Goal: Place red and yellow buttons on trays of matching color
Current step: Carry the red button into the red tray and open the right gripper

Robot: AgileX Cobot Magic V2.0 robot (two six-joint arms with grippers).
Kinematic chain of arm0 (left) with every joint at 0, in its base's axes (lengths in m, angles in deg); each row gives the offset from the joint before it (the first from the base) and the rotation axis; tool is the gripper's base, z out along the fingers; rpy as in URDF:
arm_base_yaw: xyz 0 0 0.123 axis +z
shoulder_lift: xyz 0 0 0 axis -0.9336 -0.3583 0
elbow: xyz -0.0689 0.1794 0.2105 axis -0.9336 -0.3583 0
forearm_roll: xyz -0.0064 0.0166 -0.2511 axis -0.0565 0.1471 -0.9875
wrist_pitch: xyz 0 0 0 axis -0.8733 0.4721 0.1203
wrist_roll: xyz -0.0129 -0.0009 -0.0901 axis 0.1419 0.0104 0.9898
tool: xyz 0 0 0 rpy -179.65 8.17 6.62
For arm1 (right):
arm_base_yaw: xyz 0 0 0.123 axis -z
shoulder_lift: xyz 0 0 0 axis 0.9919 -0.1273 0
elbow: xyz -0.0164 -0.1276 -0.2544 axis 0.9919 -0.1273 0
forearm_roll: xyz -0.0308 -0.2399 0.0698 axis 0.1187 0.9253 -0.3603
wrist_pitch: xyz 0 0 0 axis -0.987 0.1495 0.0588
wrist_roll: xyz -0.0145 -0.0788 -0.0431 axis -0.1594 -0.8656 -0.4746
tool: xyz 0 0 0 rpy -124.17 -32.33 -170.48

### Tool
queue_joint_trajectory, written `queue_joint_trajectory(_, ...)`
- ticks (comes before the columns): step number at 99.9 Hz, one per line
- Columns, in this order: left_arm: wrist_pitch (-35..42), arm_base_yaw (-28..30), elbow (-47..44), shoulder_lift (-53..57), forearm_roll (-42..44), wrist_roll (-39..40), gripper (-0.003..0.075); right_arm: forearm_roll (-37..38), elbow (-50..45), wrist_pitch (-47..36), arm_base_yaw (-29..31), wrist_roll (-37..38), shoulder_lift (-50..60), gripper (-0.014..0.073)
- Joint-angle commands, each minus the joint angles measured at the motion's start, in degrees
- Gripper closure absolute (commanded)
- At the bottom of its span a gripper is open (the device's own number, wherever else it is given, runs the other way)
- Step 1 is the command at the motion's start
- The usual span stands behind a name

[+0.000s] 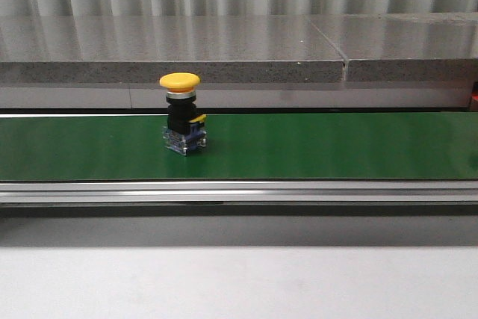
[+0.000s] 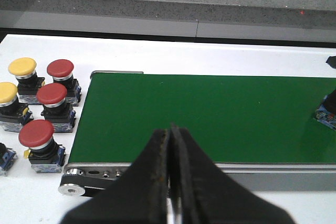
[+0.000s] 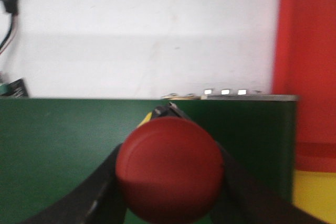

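the right gripper has its black jaws clamped on the body of a red mushroom-capped push button, which fills the lower part of the right wrist view and hangs over the green conveyor belt close to its end. beyond that end, at the side of the view, a red tray runs alongside with a yellow tray adjoining it, so the step in hand looks like carrying this red button to its matching tray. the next move, as i judge it, calls for taking the button clear of the belt end and over the red surface, not the yellow one next to it, then lowering it upright before the jaws let go. the left gripper sits with its jaws pressed together and nothing between them, hovering over the near edge of the belt; beside that belt end, on the white table, a cluster of red-capped and yellow-capped spare buttons waits. in the front view a yellow mushroom-capped push button stands upright on the belt, untouched and likely next for the yellow tray.
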Motion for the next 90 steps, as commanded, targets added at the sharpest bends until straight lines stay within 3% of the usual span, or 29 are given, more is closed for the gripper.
queue_joint_trajectory(1,4.46,-0.42,1.54,-0.27,0.02,-0.02,0.074,-0.13,3.18,-2.24,5.34,-0.33,0.63,0.0536)
queue_joint_trajectory(30,4.46,-0.42,1.54,-0.27,0.02,-0.02,0.074,-0.13,6.4,-7.92,15.55,-0.33,-6.57,0.0536)
queue_joint_trajectory(90,4.46,-0.42,1.54,-0.27,0.02,-0.02,0.074,-0.13,7.64,-13.61,16.59,-0.33,-17.86,0.0519)
